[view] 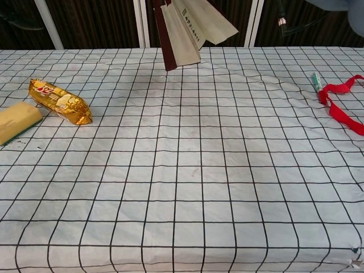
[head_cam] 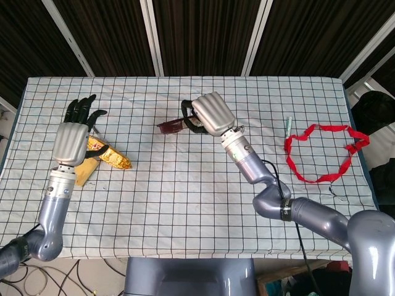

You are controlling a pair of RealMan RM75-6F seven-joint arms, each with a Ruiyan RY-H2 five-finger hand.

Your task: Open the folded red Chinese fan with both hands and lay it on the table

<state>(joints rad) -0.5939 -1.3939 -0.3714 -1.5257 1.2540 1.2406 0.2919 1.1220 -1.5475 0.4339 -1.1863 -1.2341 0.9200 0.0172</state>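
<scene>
My right hand grips the fan high above the middle of the table. In the head view its dark red edge shows, left of the hand. The chest view shows the fan hanging down from the top edge, partly spread, with a dark red rib on the left and pale folds to the right. The right hand itself is out of the chest view. My left hand is raised over the table's left side, fingers apart and pointing away, holding nothing. It hovers over the snack packet, well left of the fan.
A gold snack packet and a yellow sponge lie at the left. A red ribbon loop and a small pen-like tube lie at the right. A checked cloth covers the table.
</scene>
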